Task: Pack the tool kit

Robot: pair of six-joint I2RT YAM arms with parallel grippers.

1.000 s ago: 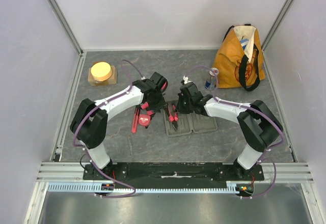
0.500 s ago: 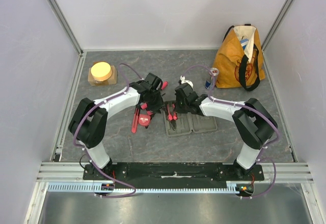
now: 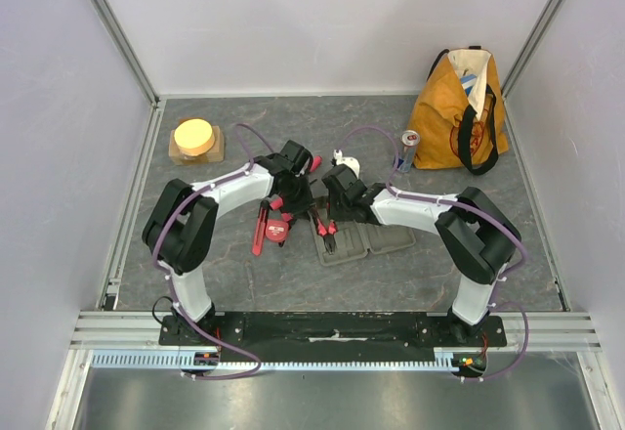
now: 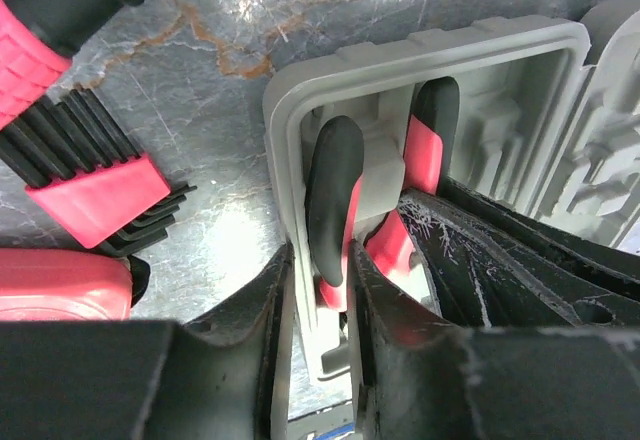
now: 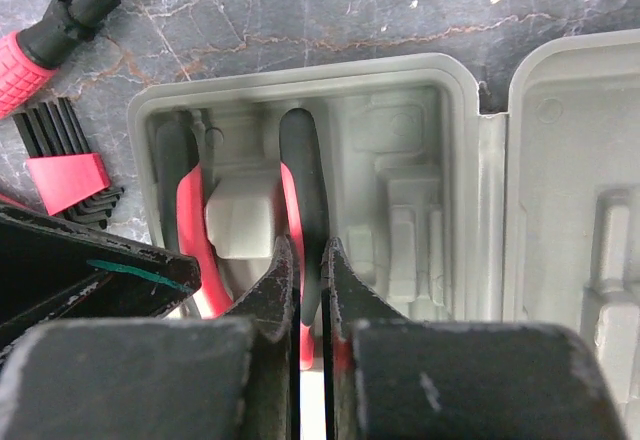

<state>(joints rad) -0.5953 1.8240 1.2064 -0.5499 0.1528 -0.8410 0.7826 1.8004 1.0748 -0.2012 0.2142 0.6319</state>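
Right wrist: your right gripper (image 5: pixel 310 260) clamps pliers (image 5: pixel 297 150) handle in tool kit (image 5: pixel 400 160)
left gripper (image 4: pixel 320 290): straddles other handle, grip unclear

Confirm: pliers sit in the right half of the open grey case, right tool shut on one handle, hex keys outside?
No: the pliers sit in the left half of the open grey case, as the right wrist view shows. Right tool shut on one handle and hex keys outside are correct.
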